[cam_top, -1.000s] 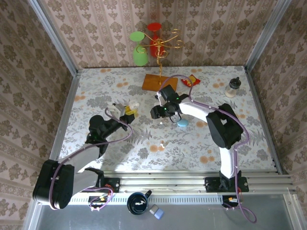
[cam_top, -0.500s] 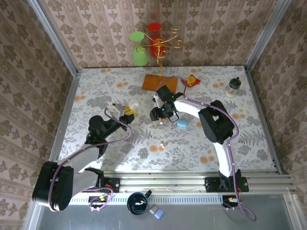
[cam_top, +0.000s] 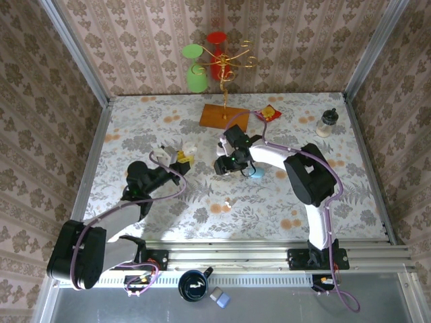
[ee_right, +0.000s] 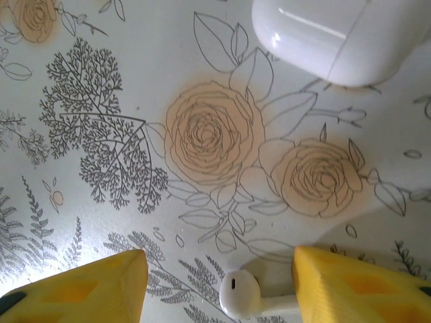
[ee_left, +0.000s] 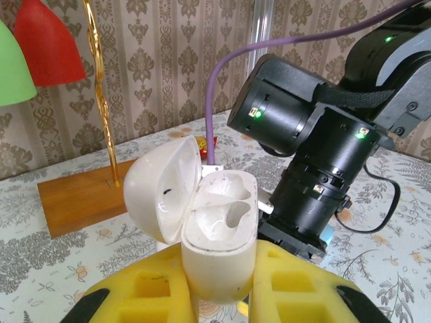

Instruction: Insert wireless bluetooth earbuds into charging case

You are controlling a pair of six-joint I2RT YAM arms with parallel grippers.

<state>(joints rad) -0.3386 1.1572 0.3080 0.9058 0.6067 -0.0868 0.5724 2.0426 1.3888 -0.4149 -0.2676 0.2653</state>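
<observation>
One earbud (ee_right: 240, 294) flat inside spread right claw (ee_right: 217, 269), stem across gap; left claw (ee_left: 219, 293) pinching open case (ee_left: 219, 235).

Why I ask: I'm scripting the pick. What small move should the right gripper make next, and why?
Probably lower and close: the small white plastic earbud lies on the floral tabletop between the yellow fingers of the open right gripper, and the left gripper holds the white rounded charging case open, ready.

The floral table (cam_top: 350, 195) carries a wooden stand (cam_top: 223, 115), bottle (cam_top: 327, 122) and earbud (ee_right: 240, 293).
</observation>
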